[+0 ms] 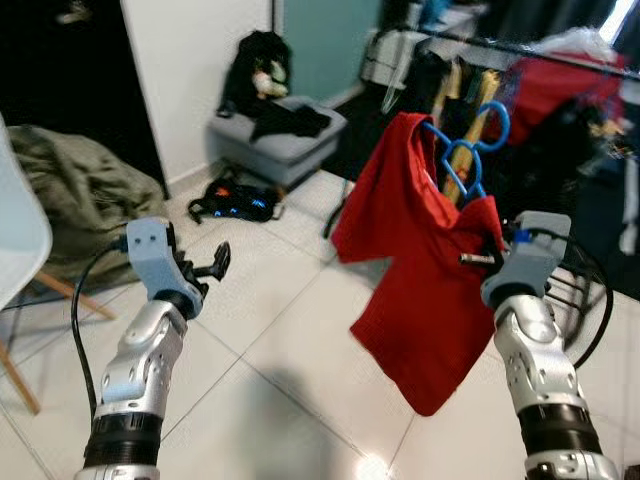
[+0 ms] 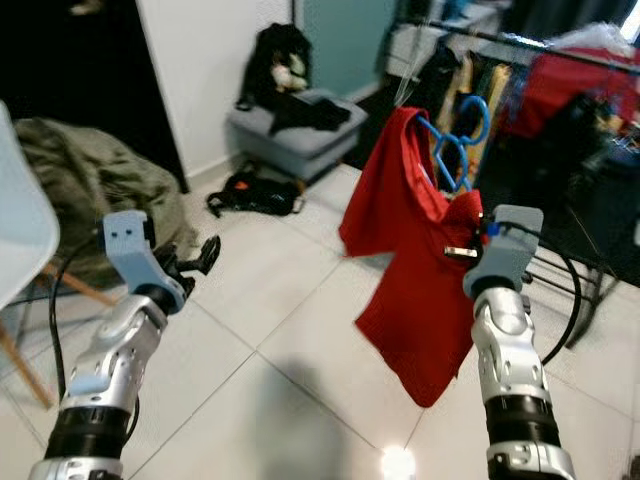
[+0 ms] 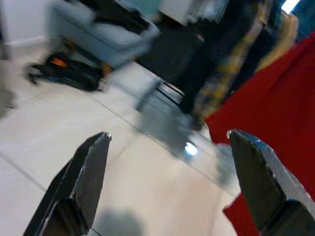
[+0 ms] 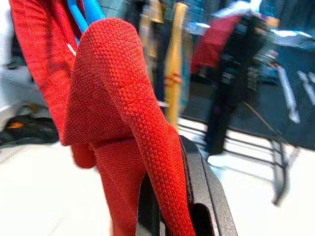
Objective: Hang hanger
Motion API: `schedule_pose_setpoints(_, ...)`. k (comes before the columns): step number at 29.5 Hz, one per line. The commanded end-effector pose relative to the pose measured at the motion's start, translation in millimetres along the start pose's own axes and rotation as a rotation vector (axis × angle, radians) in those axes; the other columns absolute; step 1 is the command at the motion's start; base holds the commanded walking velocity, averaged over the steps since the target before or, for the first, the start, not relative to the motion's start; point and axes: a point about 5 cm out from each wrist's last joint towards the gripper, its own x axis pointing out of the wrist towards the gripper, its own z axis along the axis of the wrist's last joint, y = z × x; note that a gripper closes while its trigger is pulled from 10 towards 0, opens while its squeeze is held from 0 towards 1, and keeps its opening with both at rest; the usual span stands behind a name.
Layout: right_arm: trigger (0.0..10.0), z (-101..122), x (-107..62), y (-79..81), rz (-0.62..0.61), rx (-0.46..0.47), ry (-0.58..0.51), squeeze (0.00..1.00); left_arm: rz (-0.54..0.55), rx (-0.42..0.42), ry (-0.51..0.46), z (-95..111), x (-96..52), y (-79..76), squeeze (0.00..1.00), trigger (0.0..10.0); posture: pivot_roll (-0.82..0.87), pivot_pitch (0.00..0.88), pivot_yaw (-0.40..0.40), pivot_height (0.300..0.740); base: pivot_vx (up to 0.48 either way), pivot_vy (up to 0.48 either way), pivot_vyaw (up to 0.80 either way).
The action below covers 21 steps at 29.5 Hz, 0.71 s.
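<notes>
Right gripper (image 1: 497, 250): closed on the red shirt (image 1: 420, 270) at one shoulder, where the cloth drapes over its fingers; held up so the garment hangs free of the tiled floor (image 1: 290, 350).
Hanger (image 1: 468, 150): blue, inside the shirt's neck, its hook sticking up above the collar, carried in the air just in front of the clothes rail (image 1: 540, 48).
Why held so: judging by the task, the hook is being kept free for hooking on.
Left gripper (image 1: 208, 265): fingers spread wide, holding nothing, raised over the floor well apart from the shirt.
Rail contents: dark and yellow clothes already hang there.
Grey stool (image 1: 275, 135): a black bag and dark cloth sit on top.
</notes>
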Motion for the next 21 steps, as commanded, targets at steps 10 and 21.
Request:
schedule_pose_setpoints(10,10.0,11.8,4.9,-7.6,-0.057,0.027,-0.073,0.00,0.026,-0.025,-0.023,-0.8,1.4,4.0,0.00,10.0,-0.04,0.084,-0.054,0.740,0.000,0.000,-0.70)
schedule_pose_setpoints(21,10.0,9.4,9.5,-5.8,-0.072,0.053,-0.064,0.00,0.036,0.001,-0.035,1.7,4.1,6.2,0.00,10.0,-0.04,0.079,-0.048,0.740,0.305,0.000,-0.04)
